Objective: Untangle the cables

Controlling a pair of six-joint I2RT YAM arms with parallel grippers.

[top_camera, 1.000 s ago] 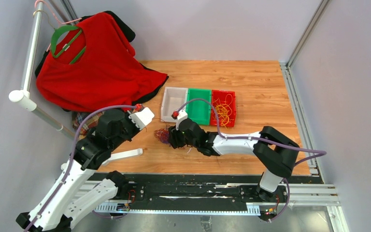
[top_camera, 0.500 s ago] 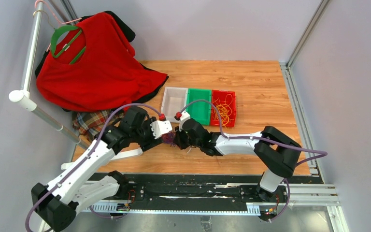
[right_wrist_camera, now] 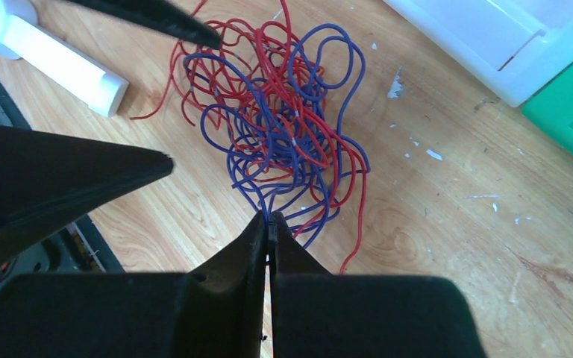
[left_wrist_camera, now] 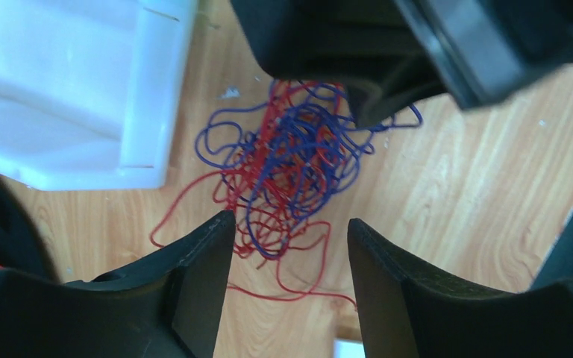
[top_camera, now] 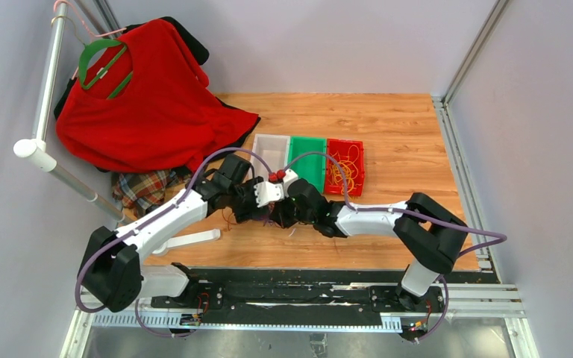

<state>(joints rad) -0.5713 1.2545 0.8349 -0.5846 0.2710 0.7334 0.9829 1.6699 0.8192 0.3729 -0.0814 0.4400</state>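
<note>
A red shirt [top_camera: 142, 104] hangs from a rail over the table at 10 o'clock. At mid-board stand three trays in a row: white tray [top_camera: 267, 158], green tray [top_camera: 307, 165] and red tray [top_camera: 358, 153], the last with loose yellow cables [top_camera: 343, 175] in it. Both arms meet just off the white tray's 6 o'clock side, over the tangle [right_wrist_camera: 283, 127], a knot of thin red and blue cables on the bare wood.

The step in hand looks like a two-handed pull-apart: one side anchors the knot while the other comes in for a strand. Red and blue are still fully wound together, so most of the job seems left. The next move calls for the free gripper to drop onto one colour only. The slack red loops at the tangle's 7 o'clock in the left wrist view look easiest. It should then draw away from the anchor slowly, so the loops slide out rather than cinch.

The right gripper [right_wrist_camera: 268, 224] is clenched, fingers pressed flat together, nipping blue strands at the tangle's 6 o'clock edge in its own view. The left gripper [left_wrist_camera: 289, 224] is spread wide, its fingers straddling the loops at 6 o'clock in its view. It grasps nothing, and whether a tip brushes a strand I cannot tell
</note>
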